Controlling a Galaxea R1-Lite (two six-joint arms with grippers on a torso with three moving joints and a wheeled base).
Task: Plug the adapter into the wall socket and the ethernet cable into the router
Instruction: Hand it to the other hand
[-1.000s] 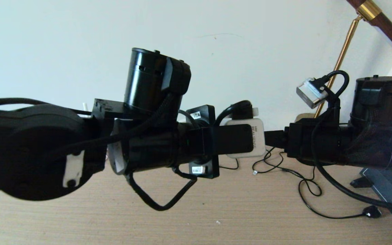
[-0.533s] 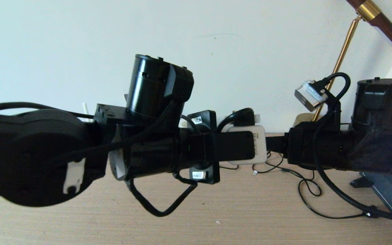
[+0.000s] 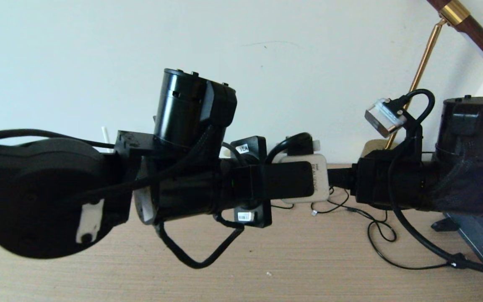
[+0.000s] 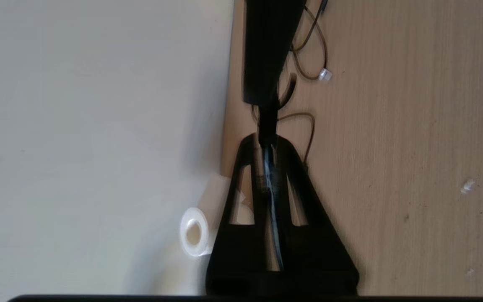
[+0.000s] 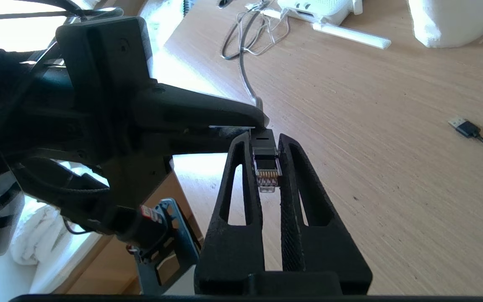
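Looks like a regrasp in mid-air, well short of the router (image 5: 321,8), seen lying at the far end of the table (image 5: 392,176) with dark ports showing on its edge. Pinched between the pads of the right gripper (image 5: 265,140): the plug end of the ethernet cable (image 5: 266,161), clamped by its flanks right at the fingertips, clear tip and gold contacts pointing back toward the wrist and away from the router. Wrong way round for insertion, hence, probably, the second arm. Brought nose to nose with it from the opposite side, the left gripper (image 4: 266,140), fingers pressed almost together on something thin and dark just behind the boot. Most likely the cable itself, though hard to confirm among so many crowded fingers. Judged as a handover: the right taking the cable over so as to turn the plug's tip toward the router's ports. Done raised above the table rather than on it, presumably for room to swing the plug round. Calls for a firm hold by the right before any loosening by the left; otherwise a risk of dropping or twisting the plug. Socket half of the job: impossible to judge, with neither the adapter nor the wall socket made out anywhere; only a tangle of thin pale cord (image 5: 250,37) just beside the router.
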